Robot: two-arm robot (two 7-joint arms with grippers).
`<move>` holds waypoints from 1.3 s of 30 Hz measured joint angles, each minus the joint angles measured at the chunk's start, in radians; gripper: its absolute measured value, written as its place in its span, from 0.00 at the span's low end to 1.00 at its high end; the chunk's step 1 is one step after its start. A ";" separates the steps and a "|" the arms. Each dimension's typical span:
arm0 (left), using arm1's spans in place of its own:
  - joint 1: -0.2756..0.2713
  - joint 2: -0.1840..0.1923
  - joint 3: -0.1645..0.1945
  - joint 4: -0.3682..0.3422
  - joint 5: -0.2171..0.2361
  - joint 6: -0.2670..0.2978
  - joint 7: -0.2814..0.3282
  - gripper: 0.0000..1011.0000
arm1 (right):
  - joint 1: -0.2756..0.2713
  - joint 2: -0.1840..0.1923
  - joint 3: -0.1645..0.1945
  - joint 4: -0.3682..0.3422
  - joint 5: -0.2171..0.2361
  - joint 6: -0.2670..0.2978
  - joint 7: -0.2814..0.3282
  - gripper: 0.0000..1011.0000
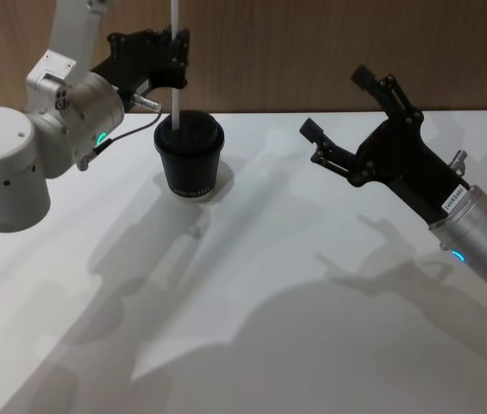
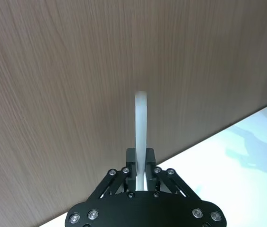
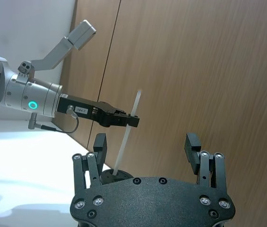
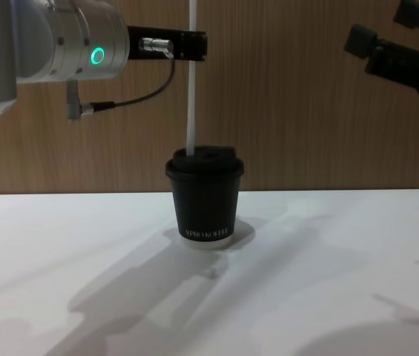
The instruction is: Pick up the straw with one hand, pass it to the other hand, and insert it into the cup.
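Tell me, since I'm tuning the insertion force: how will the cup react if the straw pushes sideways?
Probably it tips easily: the cup is small, paper and narrower at its base. The straw, gripped high by the left gripper, gives long leverage. The straw looks straight now, though it may flex first.

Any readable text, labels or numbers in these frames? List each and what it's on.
"XPRO KOFFEE", as best it reads: white lettering low on the cup.
White sticker on the right gripper, near its wrist: digits too small to read.
White label on the left gripper: too small to read reliably.
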 joint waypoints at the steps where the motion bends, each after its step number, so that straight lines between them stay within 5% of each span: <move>1: 0.000 0.000 0.000 0.001 0.000 0.000 0.000 0.14 | 0.000 0.000 0.000 0.000 0.000 0.000 0.000 0.99; 28: 0.008 -0.001 -0.002 0.011 0.000 -0.023 -0.031 0.95 | -0.001 -0.001 0.000 -0.008 0.008 0.018 -0.011 0.99; 39: 0.037 0.015 -0.005 0.030 -0.039 -0.138 -0.124 0.99 | -0.012 -0.013 0.006 -0.055 0.057 0.143 -0.087 0.99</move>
